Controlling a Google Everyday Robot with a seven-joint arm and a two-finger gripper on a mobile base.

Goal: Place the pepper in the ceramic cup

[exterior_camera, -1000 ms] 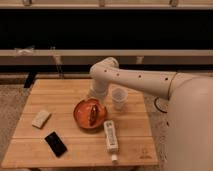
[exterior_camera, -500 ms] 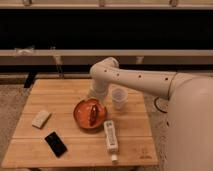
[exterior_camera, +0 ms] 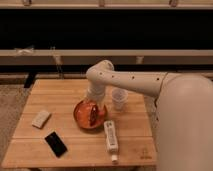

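The arm and gripper have moved slightly lower since the earlier frames; every object sits in the same place.

Camera view, looking down from the robot's side onto a wooden slatted table with a dark wall and pale horizontal rails behind it. A thick white arm comes in from the right, bends at an elbow above the middle of the table and drops straight down. The gripper hangs above an orange bowl near the table's centre, with its fingers spread wide and nothing lifted in them.

The pepper is a slim dark-red streak lying in the bowl, directly under the gripper. Whether the fingertips touch it is hard to make out.

The cup stands upright just to the right of the bowl and a little farther back, close to it but apart. It is pale and tapered.

A white bottle lies on its side in front of the bowl, to the right, with its cap end pointing toward the near edge of the table. A black phone lies flat and angled toward the near left. A pale rectangular block rests to the left of the bowl, well apart from it. The robot's white body fills the right side of the view.
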